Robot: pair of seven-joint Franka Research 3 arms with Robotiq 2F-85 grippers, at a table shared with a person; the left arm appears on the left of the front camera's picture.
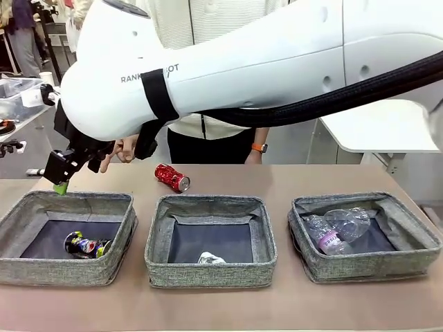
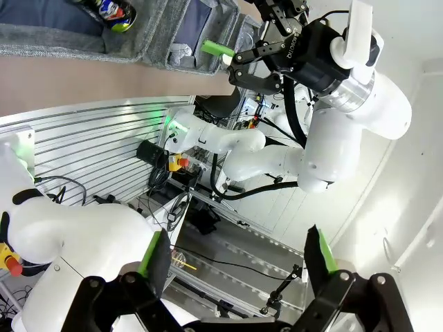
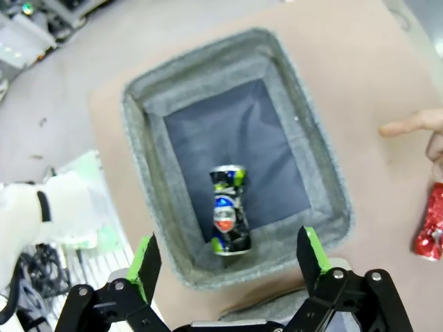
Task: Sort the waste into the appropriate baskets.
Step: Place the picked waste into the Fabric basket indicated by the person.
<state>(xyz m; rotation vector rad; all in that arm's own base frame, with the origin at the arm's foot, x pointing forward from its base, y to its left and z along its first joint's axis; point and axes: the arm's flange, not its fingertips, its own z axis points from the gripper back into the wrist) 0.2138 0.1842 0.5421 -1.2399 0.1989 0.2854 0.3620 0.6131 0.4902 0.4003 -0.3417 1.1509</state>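
Observation:
My right gripper (image 1: 62, 181) hangs open above the far left corner of the left basket (image 1: 41, 271), with nothing between its fingers. In the right wrist view the right gripper (image 3: 228, 259) looks straight down on a dark multicoloured can (image 3: 228, 218) lying on the basket's dark bottom, near one wall (image 3: 208, 69). That can (image 1: 86, 245) lies free. A red can (image 1: 172, 177) lies on the table behind the middle basket (image 1: 208, 275), which holds a whitish paper wad (image 1: 211, 259). Two clear bottles (image 1: 339, 228) lie in the right basket (image 1: 374, 266). My left gripper (image 2: 235, 256) is open and empty, facing away from the table.
A person stands at the far side, one hand (image 1: 121, 149) pointing over the table near the red can (image 3: 430, 221). The right arm's white body spans the top of the front view. Bare table lies in front of the baskets.

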